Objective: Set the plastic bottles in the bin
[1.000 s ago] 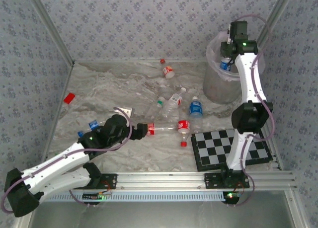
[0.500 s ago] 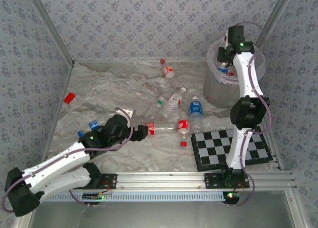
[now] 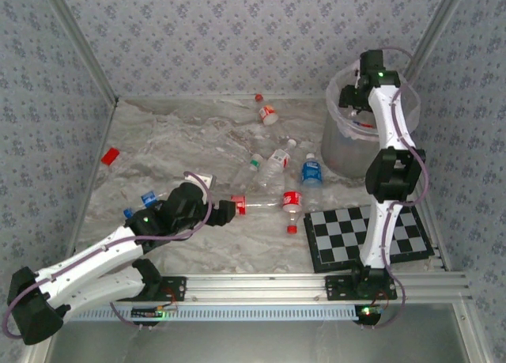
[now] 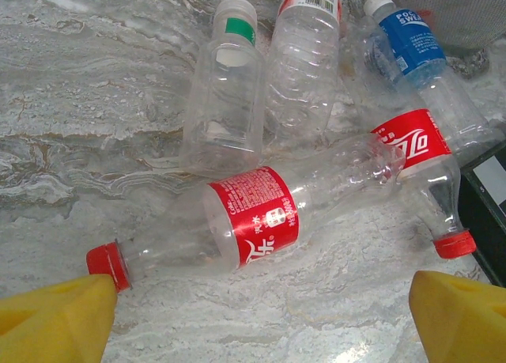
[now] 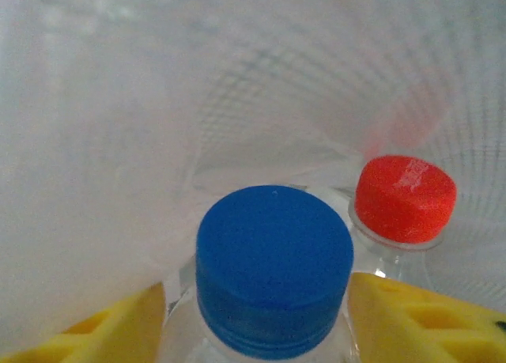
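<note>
Several plastic bottles lie mid-table: a red-labelled one (image 3: 261, 202) (image 4: 253, 221) with its red cap (image 4: 107, 262) toward my left gripper (image 3: 224, 209) (image 4: 261, 331), which is open just short of it. Beside it lie a second red-labelled bottle (image 4: 419, 153), a blue-labelled one (image 3: 311, 172) (image 4: 415, 51) and a green-labelled one (image 4: 225, 102). Another bottle (image 3: 267, 114) lies far back. My right gripper (image 3: 353, 102) (image 5: 257, 315) is inside the bin (image 3: 348, 145) (image 5: 118, 141), open, its fingers either side of a blue-capped bottle (image 5: 273, 264). A red-capped bottle (image 5: 405, 198) stands beyond it.
A black-and-white checkerboard (image 3: 340, 240) lies at the near right, below the bin. A flat red block (image 3: 110, 156) sits at the far left. A blue-capped bottle (image 3: 146, 198) lies beside the left arm. Patterned walls close in the table on three sides.
The right gripper has moved left and deeper over the bin with the blue-capped bottle, and its fingers have spread apart. The left arm has not moved.
</note>
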Motion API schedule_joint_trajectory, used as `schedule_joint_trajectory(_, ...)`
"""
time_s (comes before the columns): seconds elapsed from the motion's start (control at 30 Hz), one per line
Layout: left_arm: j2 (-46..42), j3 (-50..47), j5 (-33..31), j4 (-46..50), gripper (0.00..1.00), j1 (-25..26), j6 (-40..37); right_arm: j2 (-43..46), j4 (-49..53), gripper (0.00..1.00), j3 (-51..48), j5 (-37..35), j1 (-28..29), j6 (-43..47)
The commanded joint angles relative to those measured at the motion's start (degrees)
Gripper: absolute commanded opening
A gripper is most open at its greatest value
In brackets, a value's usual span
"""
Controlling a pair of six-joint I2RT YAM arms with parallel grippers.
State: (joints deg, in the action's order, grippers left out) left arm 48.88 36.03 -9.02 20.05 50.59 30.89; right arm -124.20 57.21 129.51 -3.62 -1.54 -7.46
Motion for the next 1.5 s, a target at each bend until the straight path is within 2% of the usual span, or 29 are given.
schedule_joint_trajectory(0.0, -0.3, 1.4, -0.5, 1.8, 0.96, -0.3, -0.4, 4.1, 5.0, 0.72, 2.5, 0.6, -0.3, -0.8)
schedule_joint_trajectory(0.33, 1.7, 3.8, -3.4, 8.2, 0.97, -2.8, -0.3, 13.3, 6.1, 1.00, 1.5, -0.5, -0.5, -0.4)
schedule_joint_trajectory(0.6, 2.6, 6.6, -10.1, 23.0, 0.99, -14.0, 7.5, 27.8, -0.6, 1.00, -12.0, -3.0, -0.4, -2.0)
schedule_joint_trajectory(0.7, 0.9, 5.2, -12.3, 23.0, 0.99, -17.6, 14.0, 33.3, -3.8, 1.00, -17.8, -1.9, -0.2, -2.6)
schedule_joint_trajectory(0.77, -1.1, 3.3, -15.9, 22.2, 0.99, -19.0, 21.7, 36.3, -4.9, 1.00, -21.2, -0.8, 0.0, -3.1)
schedule_joint_trajectory(0.83, -3.2, 1.3, -20.2, 22.8, 0.99, -20.4, 35.2, 39.0, -5.8, 1.00, -24.6, 0.8, 0.4, -3.2)
schedule_joint_trajectory(0.93, -4.7, -2.6, -20.2, 21.0, 0.99, -22.1, 53.2, 40.8, -7.0, 1.00, -27.5, 3.5, 1.1, -3.4)
schedule_joint_trajectory(1.03, -3.6, -4.8, -21.4, 19.5, 0.99, -23.6, 63.5, 40.1, -5.9, 1.00, -27.3, 3.9, 2.1, -2.4)
schedule_joint_trajectory(1.13, -0.8, -5.1, -25.0, 21.4, 0.96, -25.4, 71.3, 40.2, -4.0, 0.99, -27.0, 3.9, 3.5, -2.1)
schedule_joint_trajectory(1.2, 0.3, -6.6, -24.9, 19.3, 0.95, -26.7, 75.2, 41.9, -3.7, 0.98, -28.4, 4.1, 5.6, -2.1)
schedule_joint_trajectory(1.3, 2.9, -8.6, -24.9, 10.0, 0.94, -28.3, 76.3, 45.2, -6.2, 0.97, -32.5, 4.1, 9.7, -1.9)
schedule_joint_trajectory(1.47, 11.0, -4.3, -25.2, 9.3, 0.94, -30.7, 77.0, 46.9, -6.2, 0.97, -34.7, 6.8, 11.2, -2.3)
